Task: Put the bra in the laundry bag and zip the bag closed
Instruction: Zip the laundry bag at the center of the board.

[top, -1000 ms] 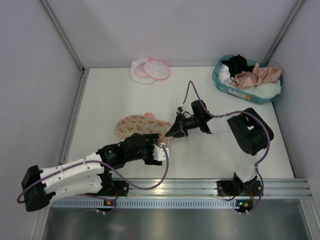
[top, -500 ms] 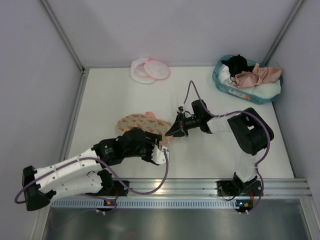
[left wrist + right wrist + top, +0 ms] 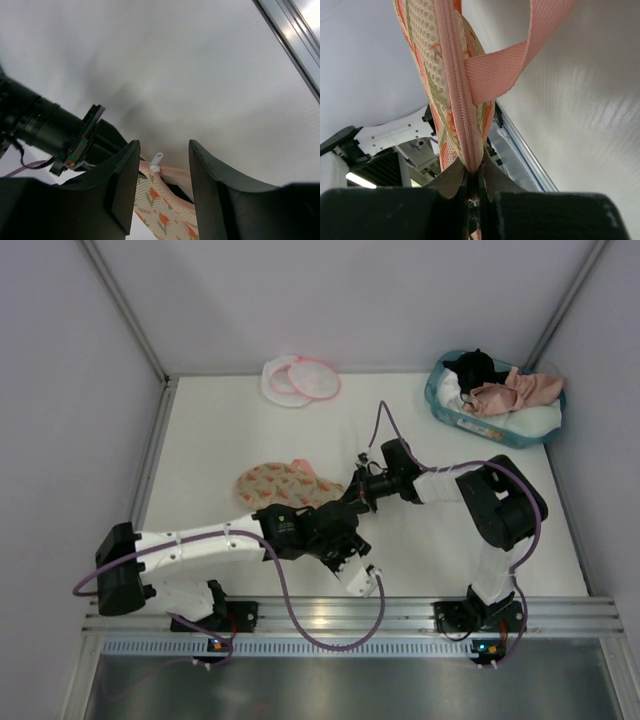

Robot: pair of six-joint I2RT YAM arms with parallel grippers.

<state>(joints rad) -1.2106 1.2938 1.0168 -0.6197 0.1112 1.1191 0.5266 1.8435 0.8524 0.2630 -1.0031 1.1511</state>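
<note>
- Landmark for this entry: the orange-printed padded piece (image 3: 280,485), lying on the table (image 3: 230,430) in front of the two arms.
- Right gripper (image 3: 474,170): clenched. Its wrist camera shows both jaws pinched tight on the pink zipper seam at the piece's right-hand end. The mesh body rises away from the jaws, and a pink strap loop (image 3: 520,55) hangs off the seam.
- Left gripper (image 3: 163,148): released, with the jaws parted about halfway and nothing clamped between them. In its wrist camera I see the same end of the piece through the gap, with a small white zipper pull (image 3: 157,162) at the tip. I cannot tell whether either finger touches the fabric.
- From above, the left gripper sits just beside the piece's right-hand end, on its near side, close to the right gripper.
- Bra (image 3: 520,390): out of sight, most likely inside the orange-printed piece. Neither gripper touches it.
- Laundry bag (image 3: 300,378): the orange-printed mesh piece with the pink zipper seam. It is held at its right-hand end by the right gripper, with the left gripper close by.
</note>
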